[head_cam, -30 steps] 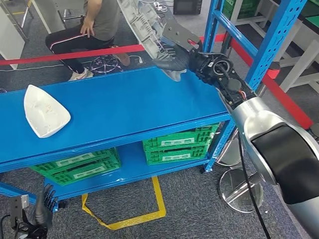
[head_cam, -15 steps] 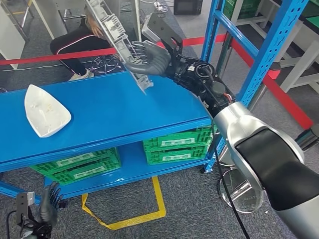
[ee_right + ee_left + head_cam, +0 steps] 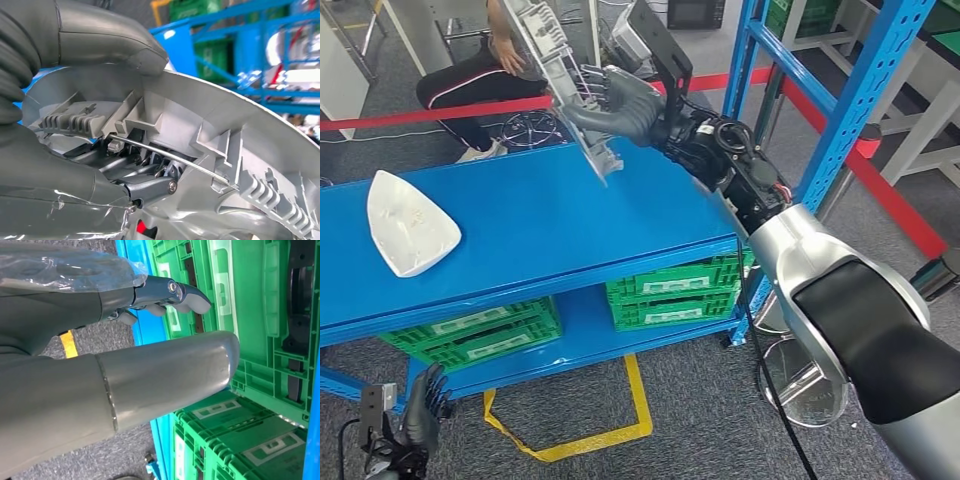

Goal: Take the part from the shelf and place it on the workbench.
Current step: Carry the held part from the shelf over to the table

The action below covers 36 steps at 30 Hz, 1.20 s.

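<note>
A long grey ribbed plastic part (image 3: 554, 60) hangs tilted above the back edge of the blue workbench (image 3: 531, 220), its lower end just over the top. My right hand (image 3: 618, 105) grips it near that lower end. In the right wrist view the thumb (image 3: 113, 40) lies across the part (image 3: 226, 145) and the fingers curl into its ribbed inner side. A white shell-shaped part (image 3: 409, 222) lies on the workbench at the left. My left hand (image 3: 422, 410) hangs low beside the bench, fingers (image 3: 177, 290) spread and holding nothing.
Green crates (image 3: 675, 290) stand on the lower shelf under the bench top. A blue shelf frame (image 3: 848, 100) rises at the right. A person (image 3: 501, 50) sits behind a red tape line (image 3: 433, 112). Yellow tape (image 3: 637, 400) marks the floor.
My right hand has carried the grey part leftward from the shelf side to above the middle of the workbench's back edge. The left hand has stayed low.
</note>
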Tool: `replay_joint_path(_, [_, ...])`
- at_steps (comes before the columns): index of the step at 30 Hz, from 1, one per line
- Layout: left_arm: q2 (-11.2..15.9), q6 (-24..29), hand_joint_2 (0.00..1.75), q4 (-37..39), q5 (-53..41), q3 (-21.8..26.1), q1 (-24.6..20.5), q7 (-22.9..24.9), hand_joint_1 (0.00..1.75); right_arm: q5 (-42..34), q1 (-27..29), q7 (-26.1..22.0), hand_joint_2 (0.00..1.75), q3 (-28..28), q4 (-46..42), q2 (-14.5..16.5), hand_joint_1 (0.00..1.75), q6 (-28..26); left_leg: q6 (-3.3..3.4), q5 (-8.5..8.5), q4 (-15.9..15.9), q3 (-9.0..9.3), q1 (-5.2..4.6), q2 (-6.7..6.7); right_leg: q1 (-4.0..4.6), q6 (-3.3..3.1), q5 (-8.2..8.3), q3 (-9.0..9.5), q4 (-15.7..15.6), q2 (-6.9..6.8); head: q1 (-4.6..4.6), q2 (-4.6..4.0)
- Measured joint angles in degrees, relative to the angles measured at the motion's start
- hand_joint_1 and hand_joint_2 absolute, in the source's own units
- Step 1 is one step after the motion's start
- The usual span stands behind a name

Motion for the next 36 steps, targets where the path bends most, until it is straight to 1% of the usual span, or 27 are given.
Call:
replay_joint_path(5, [0.0,-0.2,0.00,0.0,1.4,-1.0,-0.1,-0.1,0.00,-5.9,2.5,3.2,1.75,0.9,-5.9,0.4,1.75,0.5,0.00,0.00,0.0,0.00,0.01,0.00,0.01,0.00,0.00,0.00,0.0,0.00,0.00,0.00])
replay_joint_path(13, [0.0,-0.4,0.00,0.0,3.0,-1.6,-0.1,-0.5,0.00,-13.0,7.3,8.2,1.75,1.7,-16.9,0.4,1.75,0.5,0.00,0.00,0.0,0.01,-0.02,0.04,0.01,0.00,0.00,-0.01,0.0,0.03,0.01,0.00])
replay_joint_path(20, [0.0,-0.7,0.00,0.0,3.6,-1.9,0.1,-0.9,0.00,-13.8,10.7,9.7,1.75,2.1,-23.2,-0.1,1.75,-0.8,0.00,0.00,0.0,0.01,-0.01,0.05,0.00,0.00,0.00,-0.02,0.0,0.03,0.01,0.00])
replay_joint_path(27, [0.1,-0.7,0.00,0.0,3.7,-1.9,0.2,-0.9,0.00,-13.9,11.6,9.9,1.75,2.2,-26.3,-0.7,1.75,-0.9,0.00,0.00,0.0,0.01,0.00,0.05,0.01,0.00,0.00,-0.02,0.0,0.03,0.00,0.00])
replay_joint_path(36, [0.1,-0.7,0.00,0.0,3.7,-1.9,0.2,-0.9,0.00,-13.9,11.8,9.8,1.75,2.2,-28.3,-1.2,1.75,-0.9,-0.01,-0.01,0.0,0.01,0.00,0.05,0.00,0.00,0.00,-0.02,0.0,0.03,0.01,0.00])
